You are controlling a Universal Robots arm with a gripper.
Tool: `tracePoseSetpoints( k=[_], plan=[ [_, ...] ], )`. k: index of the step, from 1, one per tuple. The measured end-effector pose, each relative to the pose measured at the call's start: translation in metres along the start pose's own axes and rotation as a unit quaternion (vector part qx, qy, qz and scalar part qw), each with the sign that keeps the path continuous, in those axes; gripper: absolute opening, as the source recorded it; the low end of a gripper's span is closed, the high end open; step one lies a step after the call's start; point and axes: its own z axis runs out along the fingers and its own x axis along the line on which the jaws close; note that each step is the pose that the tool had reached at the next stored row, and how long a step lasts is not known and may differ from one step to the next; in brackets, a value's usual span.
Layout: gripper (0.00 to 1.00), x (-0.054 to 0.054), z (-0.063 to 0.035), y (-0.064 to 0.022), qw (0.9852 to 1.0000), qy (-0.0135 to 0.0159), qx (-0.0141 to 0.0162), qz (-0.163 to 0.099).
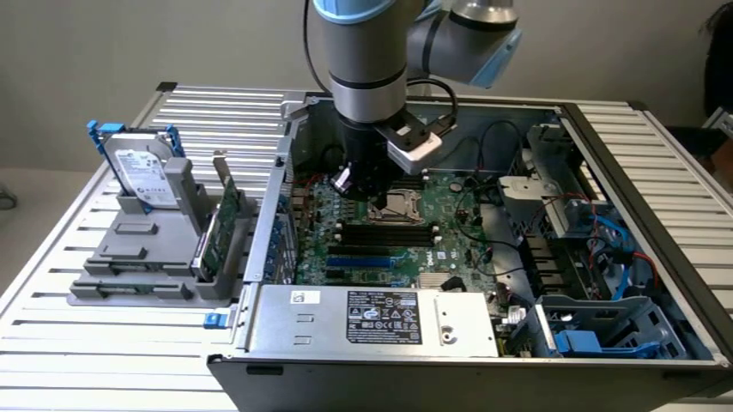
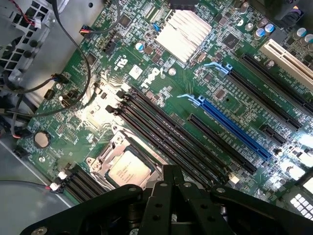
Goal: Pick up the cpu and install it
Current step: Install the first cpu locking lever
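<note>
The cpu [image 2: 128, 171], a small square chip with a silvery-beige top, lies flat inside the metal-framed socket [image 1: 401, 206] on the green motherboard [image 2: 161, 83]. My gripper [image 1: 366, 196] hangs inside the open computer case, just above the board and beside the socket on the exterior view's left. In the wrist view its black links meet in the middle and the fingers [image 2: 172, 169] stand together, shut, with nothing between them, right next to the chip's corner.
Long black memory slots [image 2: 186, 142] and a blue slot [image 2: 234, 129] run beside the socket. A finned heatsink [image 2: 183, 32] and loose cables [image 2: 73, 83] sit nearby. Outside the case, a grey stand holds a hard drive [image 1: 143, 172] and a green card [image 1: 223, 215]. The power supply [image 1: 378, 318] lines the front.
</note>
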Motion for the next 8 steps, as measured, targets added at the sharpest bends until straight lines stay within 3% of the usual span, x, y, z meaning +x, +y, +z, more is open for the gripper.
tracePoseSetpoints(
  k=[8],
  plan=[
    [0.11,-0.0002,0.0047,-0.0052,1.0,0.0,0.0,0.0]
  ],
)
